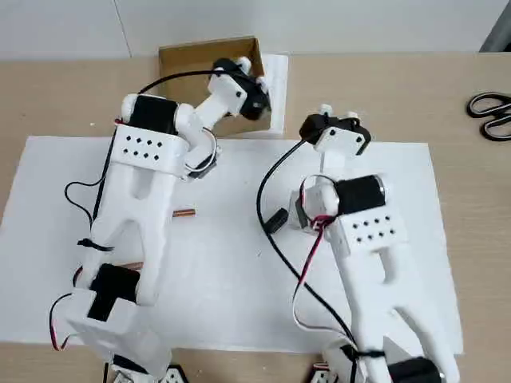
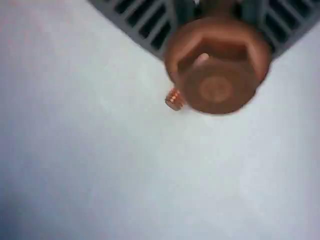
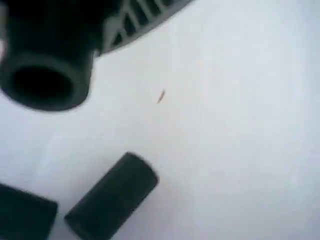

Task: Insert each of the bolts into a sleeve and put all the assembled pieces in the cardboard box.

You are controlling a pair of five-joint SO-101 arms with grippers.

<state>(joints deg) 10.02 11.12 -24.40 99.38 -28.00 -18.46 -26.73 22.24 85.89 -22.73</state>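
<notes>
Blurred bolt (image 2: pixel 217 75), scissors (image 1: pixel 489 113) cut by edge

i see a light wooden table (image 1: pixel 471 207) under the whole scene, and a big white paper sheet (image 1: pixel 231 311) covers its middle, spreading beneath and to both sides of the right claw (image 1: pixel 337 116). well off to that claw's right, on bare wood by the table's edge, lies a pair of scissors (image 1: pixel 493 117). past the left claw (image 1: pixel 243 70), beyond the table's far edge, a pale surface (image 1: pixel 64 28) shows, crossed by a thin seam. the light is soft and even, with faint shadows on the paper.
</notes>
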